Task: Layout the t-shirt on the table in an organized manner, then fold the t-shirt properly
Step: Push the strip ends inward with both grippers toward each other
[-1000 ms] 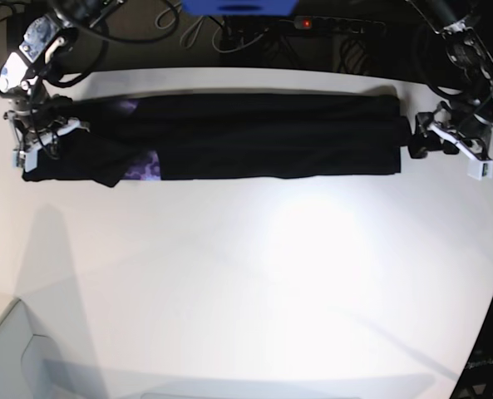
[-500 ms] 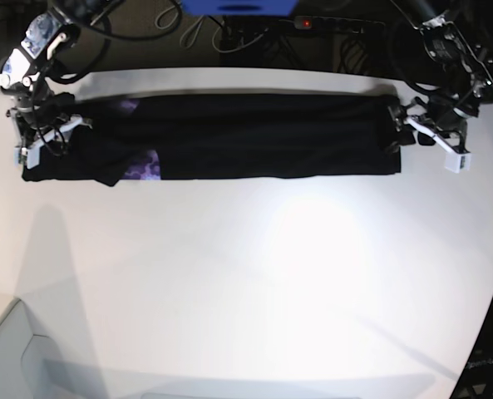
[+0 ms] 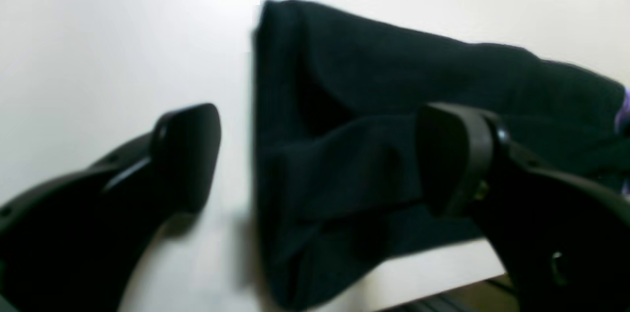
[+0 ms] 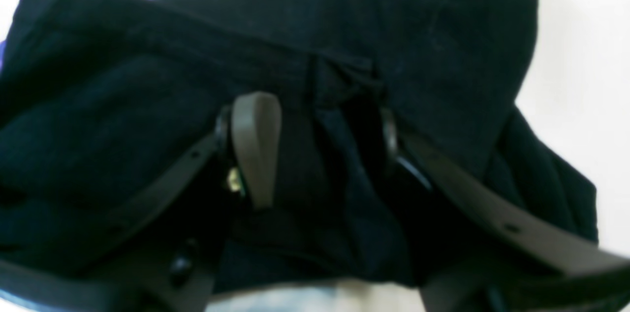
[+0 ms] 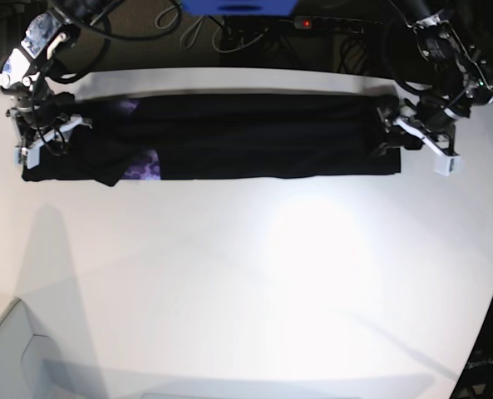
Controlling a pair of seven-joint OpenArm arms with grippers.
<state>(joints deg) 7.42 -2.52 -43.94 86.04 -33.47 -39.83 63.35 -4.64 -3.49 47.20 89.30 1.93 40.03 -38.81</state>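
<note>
The black t-shirt [image 5: 254,133] lies as a long, narrow folded strip across the far part of the white table [image 5: 271,274]. A patch of purple print [image 5: 146,166] shows near its left end. My left gripper [image 5: 387,126] is at the strip's right end. In the left wrist view it [image 3: 320,159] is open wide: one finger stands on bare table [image 3: 98,31], the other over the t-shirt [image 3: 354,105]. My right gripper [image 5: 51,137] is over the left end. In its wrist view the gripper [image 4: 322,142] is open, with its fingers apart on bunched t-shirt [image 4: 123,105].
Behind the table's far edge are dark floor, cables, a power strip with a red light [image 5: 307,23] and a blue object [image 5: 238,7]. The table's edge curves down the right side. A pale grey box corner [image 5: 13,349] sits at the lower left.
My left gripper has moved inward from beyond the shirt's right end onto that end. The right gripper's jaws have parted over the left end; that arm has barely shifted.
</note>
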